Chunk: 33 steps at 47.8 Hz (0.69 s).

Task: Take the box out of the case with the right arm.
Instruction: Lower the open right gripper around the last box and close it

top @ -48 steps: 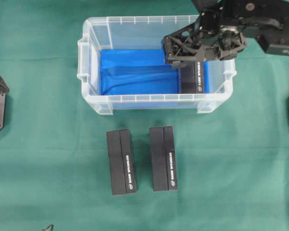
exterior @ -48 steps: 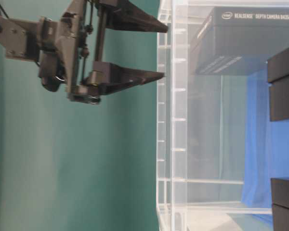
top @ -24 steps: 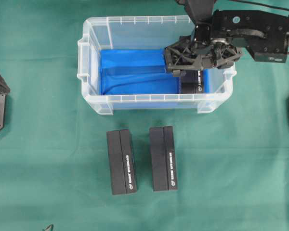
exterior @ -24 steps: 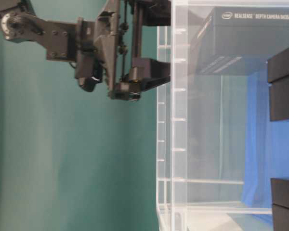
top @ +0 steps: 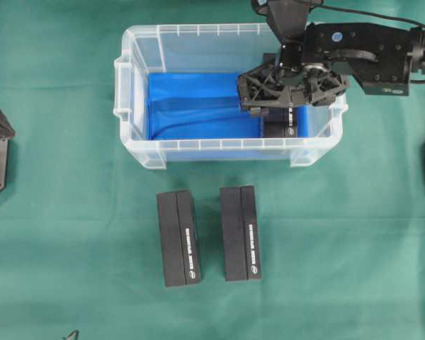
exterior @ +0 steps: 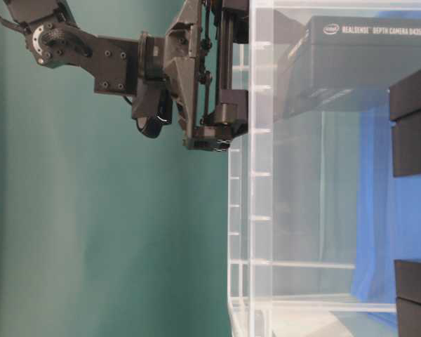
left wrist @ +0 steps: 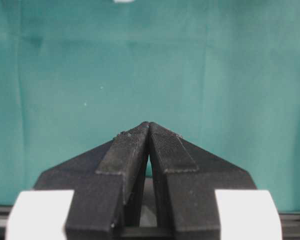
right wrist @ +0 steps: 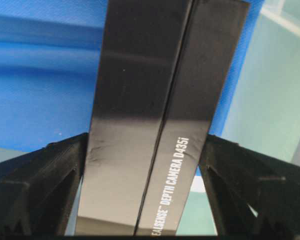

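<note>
right gripper (right wrist: 145,200) fingers wide, straddling box (right wrist: 155,115) inside case (top: 138,142), not clamped yet imo. Sink lower, keep centred, squeeze evenly. Left gripper (left wrist: 149,131) pinched closed, empty.

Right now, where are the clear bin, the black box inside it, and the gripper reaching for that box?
case (top: 138,85): overhead view, left wall.
box (right wrist: 155,115): right wrist view, top face.
right gripper (top: 287,86): overhead view, between its fingertips, above the box.

Robotics lab: green-clothed bench (top: 354,234), two fixed arms.
</note>
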{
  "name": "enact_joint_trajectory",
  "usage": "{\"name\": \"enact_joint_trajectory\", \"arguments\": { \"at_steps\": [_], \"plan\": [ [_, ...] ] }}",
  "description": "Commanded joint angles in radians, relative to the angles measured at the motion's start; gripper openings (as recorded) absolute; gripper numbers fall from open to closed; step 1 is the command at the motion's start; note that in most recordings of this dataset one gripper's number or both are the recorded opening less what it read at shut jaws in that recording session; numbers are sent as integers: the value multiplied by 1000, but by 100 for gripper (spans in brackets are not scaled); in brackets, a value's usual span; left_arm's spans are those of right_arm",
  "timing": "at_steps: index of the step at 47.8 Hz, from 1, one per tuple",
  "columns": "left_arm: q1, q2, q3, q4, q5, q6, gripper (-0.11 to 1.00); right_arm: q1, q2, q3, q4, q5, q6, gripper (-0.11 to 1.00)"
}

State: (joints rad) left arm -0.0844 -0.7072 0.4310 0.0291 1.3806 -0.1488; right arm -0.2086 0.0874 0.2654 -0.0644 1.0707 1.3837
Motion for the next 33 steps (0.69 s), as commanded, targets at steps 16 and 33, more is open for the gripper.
{"name": "enact_joint_trajectory", "arguments": {
  "at_steps": [16, 33],
  "plan": [
    [3, 0, -20, 3, -6, 0, 0, -8, 0, -5, 17, -2, 8, 89],
    [3, -2, -20, 3, -6, 0, 0, -6, -2, -6, 14, -2, 51, 65]
  ]
}}
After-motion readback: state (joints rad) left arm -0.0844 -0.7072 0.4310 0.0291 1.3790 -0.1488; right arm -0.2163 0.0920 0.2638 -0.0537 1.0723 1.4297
